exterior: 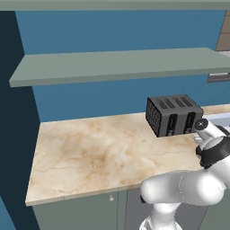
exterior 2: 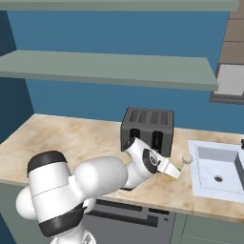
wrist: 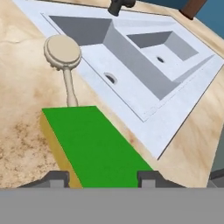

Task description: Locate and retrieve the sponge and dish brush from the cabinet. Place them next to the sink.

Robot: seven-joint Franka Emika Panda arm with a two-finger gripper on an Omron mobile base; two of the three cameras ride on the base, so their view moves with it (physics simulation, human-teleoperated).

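The green-topped, yellow-sided sponge point(wrist: 96, 144) lies beyond my two fingertips, not gripped between them; my gripper point(wrist: 103, 178) is open above it, low over the marble counter. In the right base view the gripper point(exterior 2: 172, 172) and sponge point(exterior 2: 177, 170) are just left of the sink point(exterior 2: 200, 183). Flat on the counter beside the sink's rim point(wrist: 175, 118) lies the dish brush point(wrist: 63, 52), its round beige head point(exterior 2: 187, 158) just beyond the sponge. The cabinet shelf boards point(exterior: 117, 65) point(exterior 2: 109, 66) run along the blue wall above, bare where they show.
A black slotted toaster point(exterior: 174, 114) point(exterior 2: 147, 126) stands on the counter directly behind my forearm. A dark faucet point(wrist: 120, 5) rises at the sink's far edge. Open marble counter point(exterior: 90, 152) stretches to the left.
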